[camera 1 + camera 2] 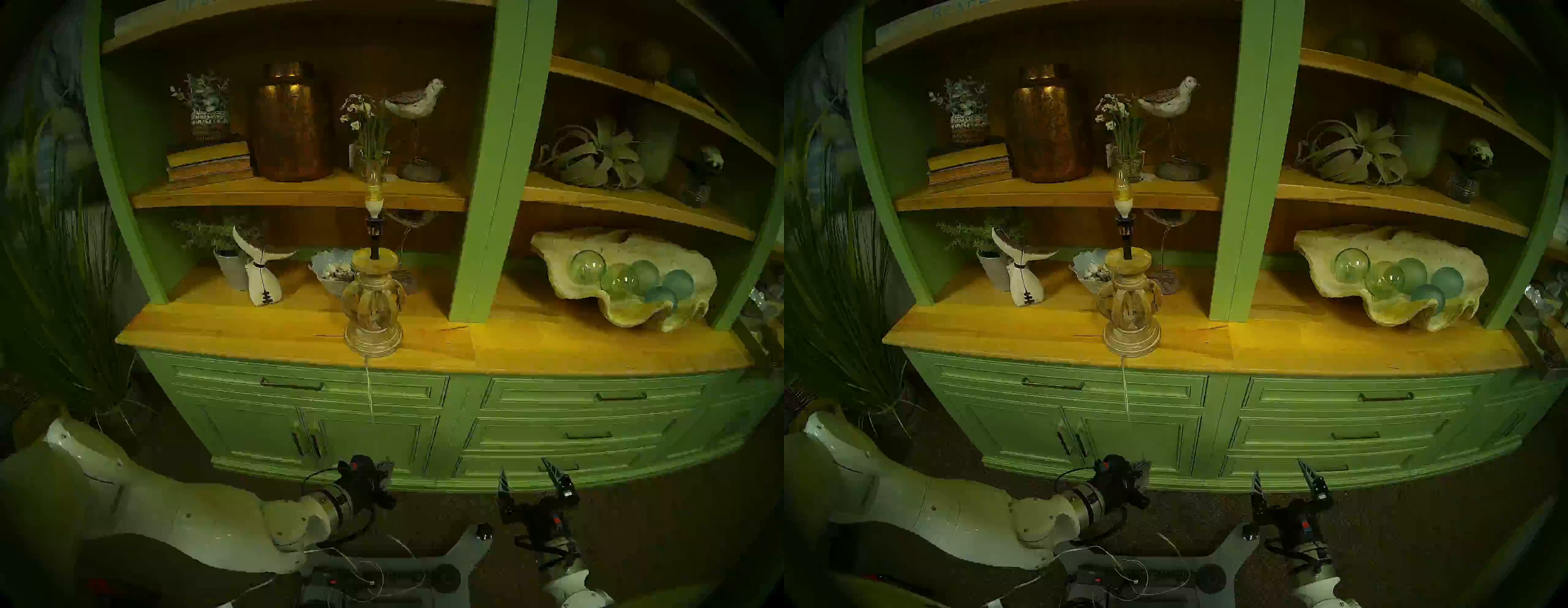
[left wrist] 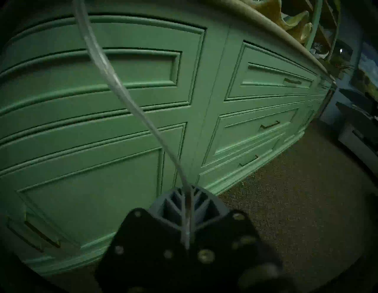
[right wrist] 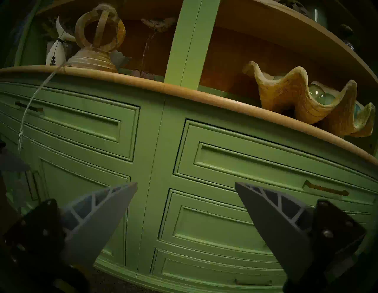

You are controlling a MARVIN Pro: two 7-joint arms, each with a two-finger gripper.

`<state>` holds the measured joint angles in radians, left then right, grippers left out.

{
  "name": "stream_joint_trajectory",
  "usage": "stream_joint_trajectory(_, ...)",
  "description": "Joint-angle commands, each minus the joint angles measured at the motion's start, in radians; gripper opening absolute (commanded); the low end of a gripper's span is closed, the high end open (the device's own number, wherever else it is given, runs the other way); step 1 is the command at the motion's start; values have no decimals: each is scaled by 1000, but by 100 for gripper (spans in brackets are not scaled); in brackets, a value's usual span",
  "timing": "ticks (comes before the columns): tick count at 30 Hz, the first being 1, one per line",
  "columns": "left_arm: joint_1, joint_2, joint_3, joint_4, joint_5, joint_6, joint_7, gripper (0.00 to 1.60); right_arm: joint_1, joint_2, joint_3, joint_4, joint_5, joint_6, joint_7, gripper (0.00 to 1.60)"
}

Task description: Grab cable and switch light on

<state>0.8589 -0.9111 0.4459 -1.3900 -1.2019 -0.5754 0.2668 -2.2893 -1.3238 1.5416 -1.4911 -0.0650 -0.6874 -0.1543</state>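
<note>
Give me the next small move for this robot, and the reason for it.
Probably bring the open right gripper toward the cable. The left gripper is shut on the cable below the lamp, the bulb looks unlit, and no switch block shows yet.

Cable (image 2: 114, 79): thin, clear, translucent; runs from top left of left wrist view down to bottom centre, drawn fairly straight. In head view it drops from lamp base over counter edge.

Light (image 1: 374, 193): candle-shaped bulb, white collar, black stem, upright on carved whitewashed base, centre frame.
</note>
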Motion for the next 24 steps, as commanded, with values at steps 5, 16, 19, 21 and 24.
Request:
stream_joint_trajectory(5, -32, 21, -83, 74, -19, -158, -166, 0, 6, 0, 0, -26, 0, -8, 0, 160)
stream_joint_trajectory(16, -20, -72, -70, 165, -39, -180, -360, 0, 5, 0, 0, -28, 0, -8, 0, 160)
stream_joint_trajectory(19, -18, -72, -64, 175, -54, -177, -386, 0, 4, 0, 0, -30, 0, -7, 0, 160)
stream_joint_trajectory(21, -11, -71, -74, 194, -70, -183, -420, 0, 3, 0, 0, -31, 0, -6, 0, 160)
stream_joint_trajectory(24, -24, -61, -80, 205, -56, -195, -400, 0, 3, 0, 0, -31, 0, -6, 0, 160)
